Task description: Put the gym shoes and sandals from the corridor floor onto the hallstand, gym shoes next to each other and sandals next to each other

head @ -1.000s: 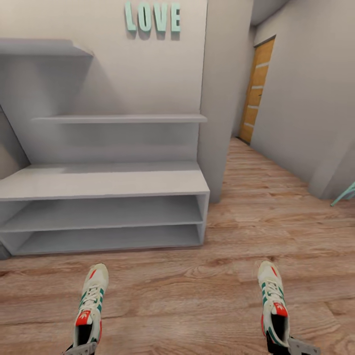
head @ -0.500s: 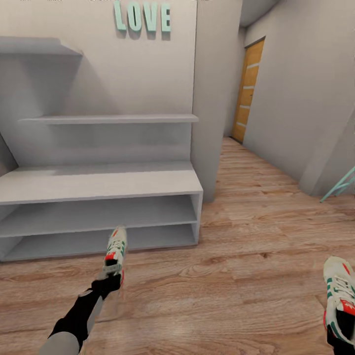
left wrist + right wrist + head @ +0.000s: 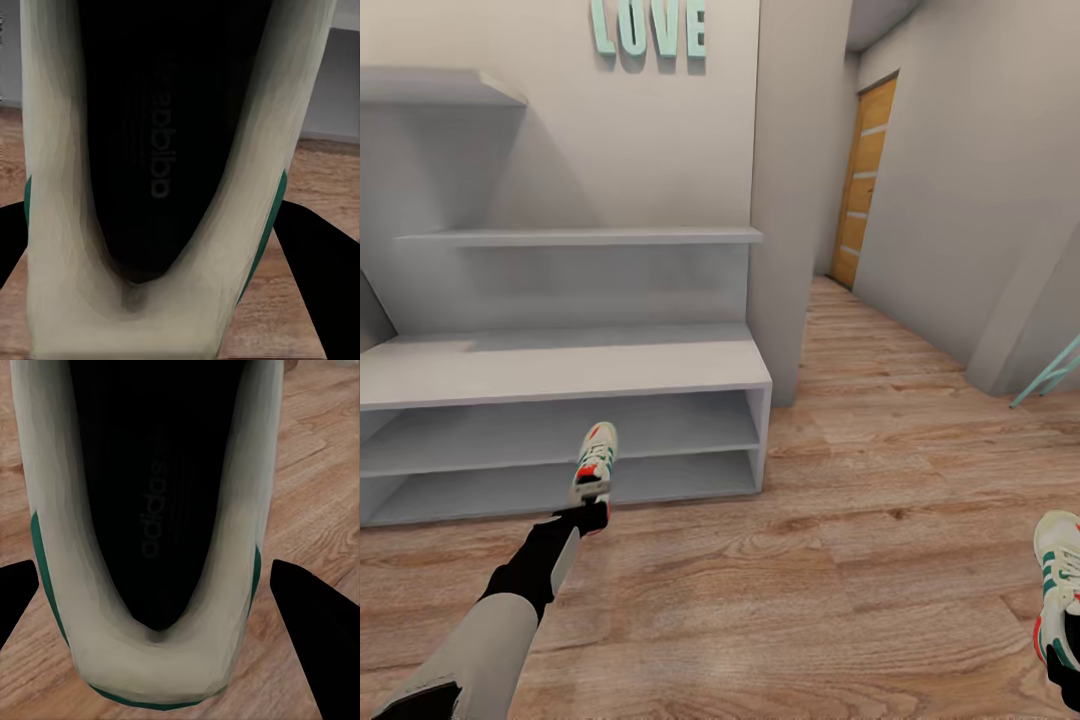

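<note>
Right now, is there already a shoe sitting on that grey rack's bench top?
No, the hallstand's bench top is bare; one gym shoe hangs in the left gripper before the lower shelves.

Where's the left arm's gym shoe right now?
In the head view the left gripper holds the gym shoe by its heel, toe pointing at the hallstand, in front of its lower shelf openings, above the floor.

Even, soft, bright rendered light with no glare. The upper wall shelf point(image 3: 440, 88) casts a slanting grey shadow toward 5 o'clock on the wall. The wrist views are blurred close up, each shoe opening near black, with black corners.
</note>
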{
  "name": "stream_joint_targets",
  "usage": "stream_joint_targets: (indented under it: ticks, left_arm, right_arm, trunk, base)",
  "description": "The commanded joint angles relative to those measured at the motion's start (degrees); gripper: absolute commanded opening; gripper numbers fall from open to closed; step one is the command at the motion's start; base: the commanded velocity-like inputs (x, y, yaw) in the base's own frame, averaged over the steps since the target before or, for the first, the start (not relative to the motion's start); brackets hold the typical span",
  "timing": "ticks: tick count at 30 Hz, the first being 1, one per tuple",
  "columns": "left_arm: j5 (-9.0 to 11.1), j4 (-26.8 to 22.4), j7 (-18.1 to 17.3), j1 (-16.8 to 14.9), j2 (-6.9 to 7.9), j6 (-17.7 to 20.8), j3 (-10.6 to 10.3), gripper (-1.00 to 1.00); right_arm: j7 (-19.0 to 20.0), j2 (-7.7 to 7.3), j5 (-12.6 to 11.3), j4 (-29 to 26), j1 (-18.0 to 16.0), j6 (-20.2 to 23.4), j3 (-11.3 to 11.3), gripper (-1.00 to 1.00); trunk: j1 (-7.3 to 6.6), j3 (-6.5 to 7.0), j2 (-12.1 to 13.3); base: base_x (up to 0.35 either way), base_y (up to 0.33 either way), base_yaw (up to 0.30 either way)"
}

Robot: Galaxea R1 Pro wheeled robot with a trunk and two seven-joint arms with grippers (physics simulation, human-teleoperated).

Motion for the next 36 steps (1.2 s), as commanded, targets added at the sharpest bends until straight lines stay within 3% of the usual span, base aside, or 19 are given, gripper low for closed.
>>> stream_joint_targets:
  ticks: [1,12,17,25,36]
  left_arm:
    - [-0.56,-0.10,0.27,-0.12,-0.08,0.50,0.16,-1.00]
    - [-0.56,-0.03,1.42,-0.28,-0.07,0.87,0.10,-1.00]
    - [-0.37,-0.23,3.02,-0.11,0.38,0.00,0.48,-1.00]
    - [-0.80,0.00,1.58,-1.45,0.55,1.43,0.32,-1.00]
    - [-0.85,-0.17,5.65,-5.05,0.61,4.96,-0.05,-1.00]
  right_arm:
    - [0.45,0.04,0.41,-0.05,-0.08,-0.19,-0.38,-1.00]
    - [0.46,0.06,0.57,-0.18,-0.08,-0.37,-0.29,-1.00]
    - [0.37,0.28,0.59,-0.13,-0.08,-0.40,-0.33,-1.00]
    - [0.37,0.72,0.64,-0.10,-0.08,-0.39,-0.30,-1.00]
    - [0.37,0.69,0.64,-0.09,-0.09,-0.39,-0.35,-1.00]
  trunk:
    - [0.21,-0.31,-0.44]
    - [2.63,-2.78,-4.85]
    - [2.62,-2.77,-4.84]
    - [2.62,-2.77,-4.84]
    - [2.62,-2.77,-4.84]
  base:
    - [0.000,0.000,0.000]
    - [0.000,0.000,0.000]
    - [0.000,0.000,0.000]
    - [0.000,0.000,0.000]
    - [0.000,0.000,0.000]
